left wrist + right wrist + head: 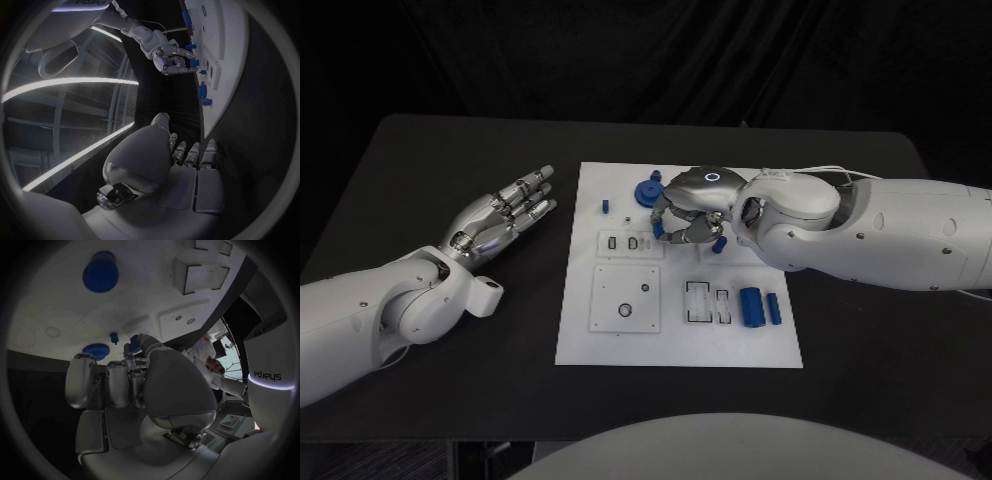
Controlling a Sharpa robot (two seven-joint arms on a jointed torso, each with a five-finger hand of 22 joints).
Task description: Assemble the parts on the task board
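The white task board (678,345) lies mid-table. My right hand (689,208) hovers low over its far middle with the fingers curled down, and its fingertips (142,341) pinch a small blue part (133,342) above the board's surface. A blue peg (114,336) and a blue disc (97,351) stand close by. A blue gear-like part (649,190) sits just left of the hand, with a small blue peg (606,207) further left. Two blue cylinders (762,305) lie at the near right. My left hand (502,215) hovers above the table left of the board, fingers spread.
A square white plate (627,298) with a small hole sits on the board's near left. Rectangular slots (705,302) lie beside the cylinders and smaller ones (629,243) lie near the middle. Black table surrounds the board on every side.
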